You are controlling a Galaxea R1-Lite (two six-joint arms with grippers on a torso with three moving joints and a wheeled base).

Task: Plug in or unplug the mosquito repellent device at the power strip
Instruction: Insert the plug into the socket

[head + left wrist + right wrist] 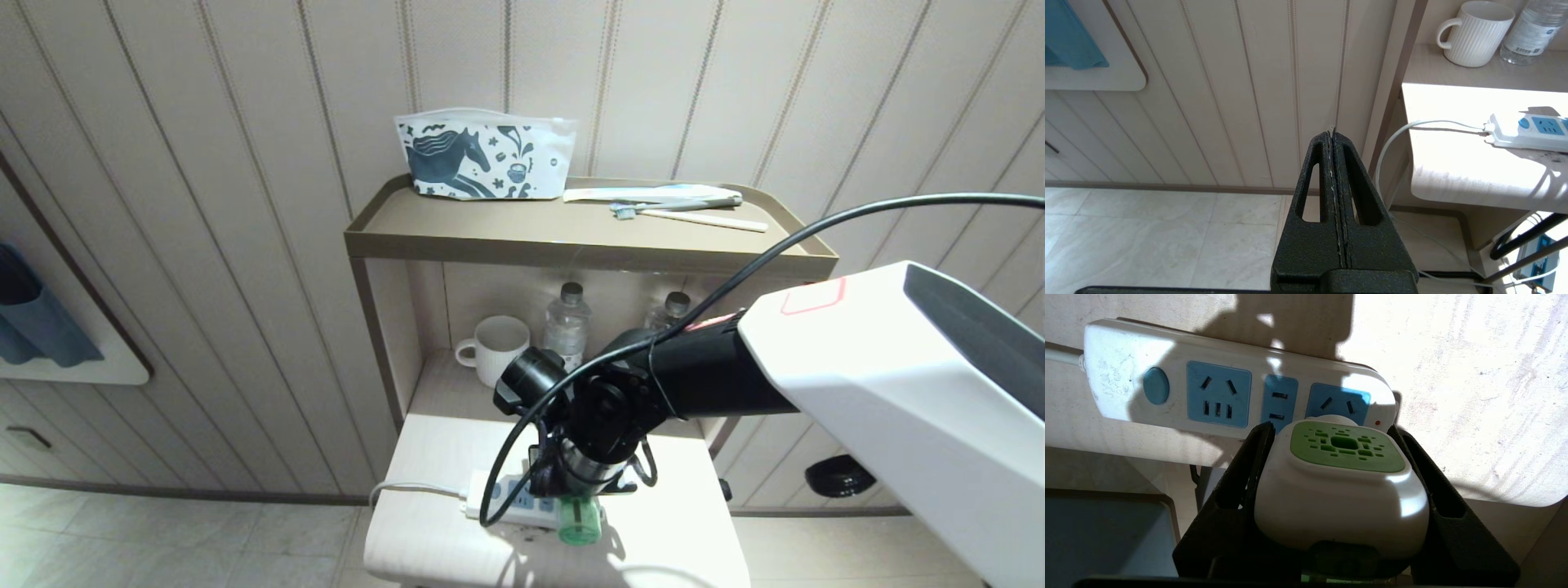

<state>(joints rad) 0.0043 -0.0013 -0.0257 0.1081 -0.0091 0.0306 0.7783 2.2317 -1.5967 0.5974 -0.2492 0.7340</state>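
My right gripper (1331, 428) is shut on the white-and-green head of the mosquito repellent device (1345, 486), one black finger (1249, 465) on each side. The head sits against the end socket of the power strip (1126, 359), next to its red light; the prongs are hidden, so I cannot tell whether they are in the socket. From the head view, the device's green bottle (580, 523) pokes out below my right wrist, just in front of the power strip (510, 498) on the small white table (424, 539). My left gripper (1332, 132) is shut and empty, hanging left of the table above the floor.
Behind the table stands a shelf unit with a white mug (500, 347) and two water bottles (566, 322) in its niche. A horse-print pouch (482, 155) and toothbrushes (694, 214) lie on its top. My arm's black cable (498, 482) loops over the strip. The strip's white cord (408, 488) runs off the table's left edge.
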